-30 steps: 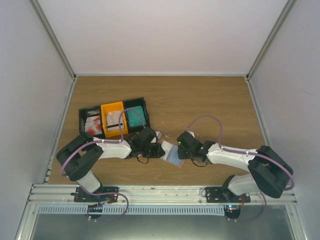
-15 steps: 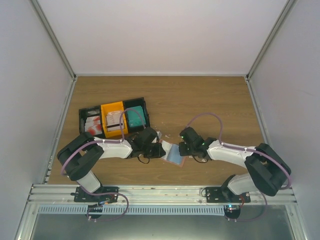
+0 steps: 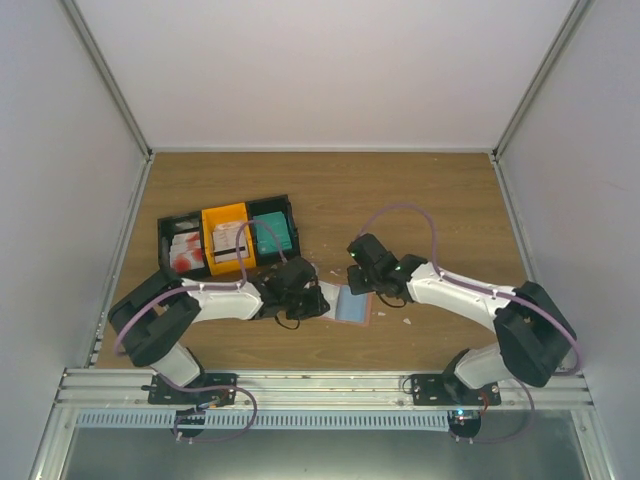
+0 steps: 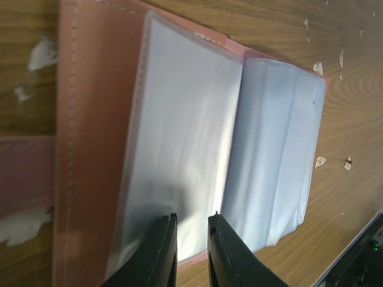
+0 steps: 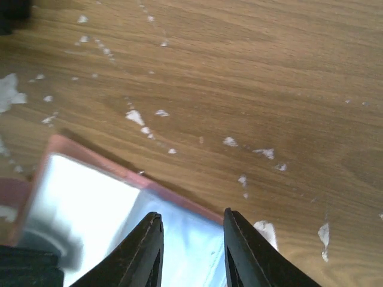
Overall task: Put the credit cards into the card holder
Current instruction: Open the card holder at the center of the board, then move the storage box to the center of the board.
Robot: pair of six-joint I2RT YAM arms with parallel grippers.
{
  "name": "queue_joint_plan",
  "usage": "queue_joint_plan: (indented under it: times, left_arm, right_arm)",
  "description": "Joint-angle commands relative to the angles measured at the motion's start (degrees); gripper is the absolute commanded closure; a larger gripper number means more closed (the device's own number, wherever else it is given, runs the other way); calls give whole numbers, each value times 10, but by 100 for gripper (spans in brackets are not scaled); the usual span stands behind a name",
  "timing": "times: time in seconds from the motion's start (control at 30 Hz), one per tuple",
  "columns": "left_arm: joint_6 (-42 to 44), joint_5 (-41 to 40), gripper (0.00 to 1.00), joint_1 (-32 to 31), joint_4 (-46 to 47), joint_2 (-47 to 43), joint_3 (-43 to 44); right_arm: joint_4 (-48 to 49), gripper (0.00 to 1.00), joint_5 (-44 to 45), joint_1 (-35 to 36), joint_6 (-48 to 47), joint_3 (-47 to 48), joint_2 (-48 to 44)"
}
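The card holder (image 3: 353,303) lies open on the tabletop (image 3: 430,200). The left tool (image 4: 192,219) stands nearly closed at one edge, grip unclear; the right tool (image 5: 192,215) hangs open over another edge.

Left arm (image 3: 225,298), right arm (image 3: 450,290): white links, bulky black joints | cables (image 3: 398,208): thin, purple, one loop per arm | bases (image 3: 185,388): black plates | fingers (image 4: 160,254): black, flat, tapered

White panel walls (image 3: 60,200) box in a wood-grain bench (image 3: 430,200) — that's a robotics lab cell. Robot arms (image 3: 215,298) bolted to an aluminium rail (image 3: 320,385) up front.
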Motion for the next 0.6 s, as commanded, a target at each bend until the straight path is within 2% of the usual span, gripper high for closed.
queue_joint_plan:
  times: [0.0, 0.1, 0.27, 0.4, 0.57]
  left_arm:
    - [-8, -22, 79, -2, -61, -43, 11]
    - [-5, -17, 78, 1, -76, -67, 9]
    - [9, -33, 77, 28, -120, -125, 7]
    - [51, -66, 68, 72, -180, -185, 23]
    - [124, -87, 58, 147, -254, -226, 61]
  right_arm:
    - [-78, 67, 62, 46, 55, 29, -24]
    - [-72, 62, 55, 73, 71, 43, -11]
    - [10, 61, -22, 96, 74, 42, 39]
    - [55, 63, -71, 101, 67, 50, 95]
    - [67, 65, -72, 103, 72, 55, 127]
